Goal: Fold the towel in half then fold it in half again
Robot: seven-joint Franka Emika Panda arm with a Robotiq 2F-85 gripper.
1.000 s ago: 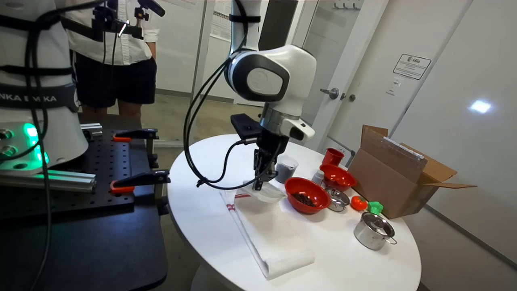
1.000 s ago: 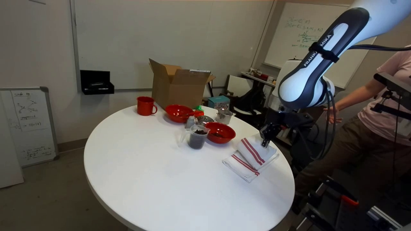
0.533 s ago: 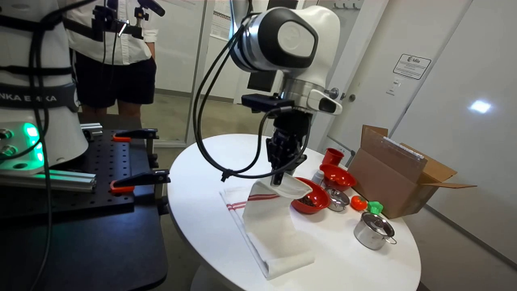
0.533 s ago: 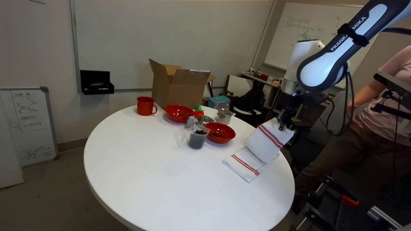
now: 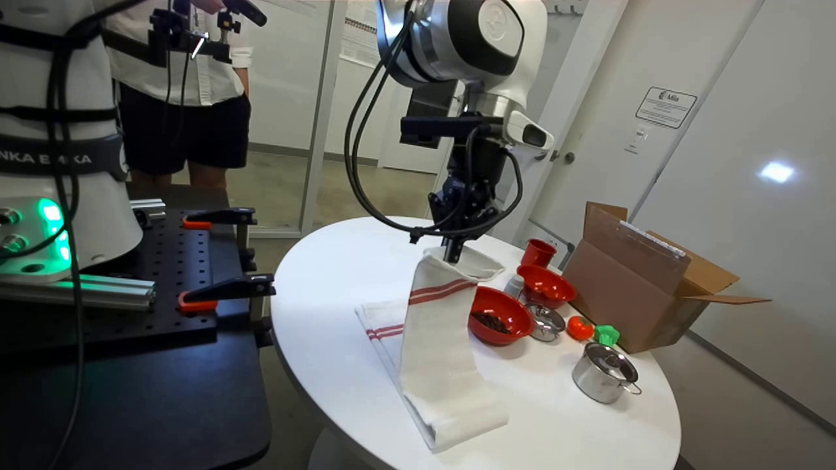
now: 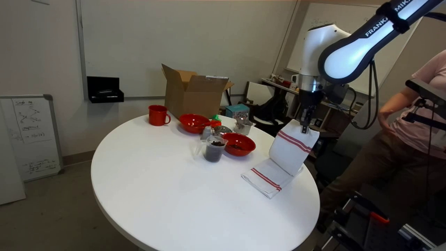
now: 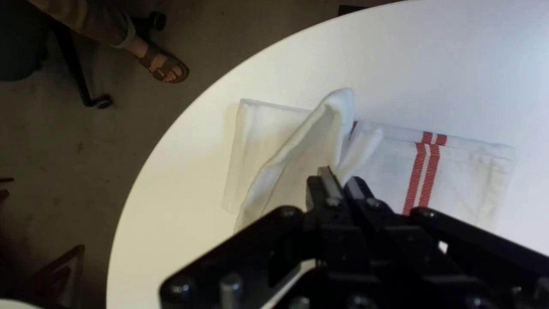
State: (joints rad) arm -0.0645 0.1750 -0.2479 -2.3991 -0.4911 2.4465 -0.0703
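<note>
The white towel (image 5: 434,352) with red stripes lies layered on the round table, and its upper flap is raised. My gripper (image 5: 452,256) is shut on the end of that flap, beyond the stripes, and holds it above the table in both exterior views. The lower striped part of the towel (image 6: 264,177) stays flat on the tabletop. In the wrist view the fingers of my gripper (image 7: 343,182) pinch the bunched cloth, with the resting stripes of the towel (image 7: 422,176) to the right. The flap hides part of the layers beneath.
A red bowl (image 5: 499,320) with dark bits stands close beside the raised cloth. Nearby are a measuring cup (image 6: 213,151), another red bowl (image 6: 193,123), a steel pot (image 5: 604,373) and a cardboard box (image 5: 624,281). The table's edge (image 7: 171,122) runs near the towel.
My gripper has risen well above the table, pulling the towel's end up. The flap that lay low a second ago now stands steeply, and its red stripes have lifted with it.
</note>
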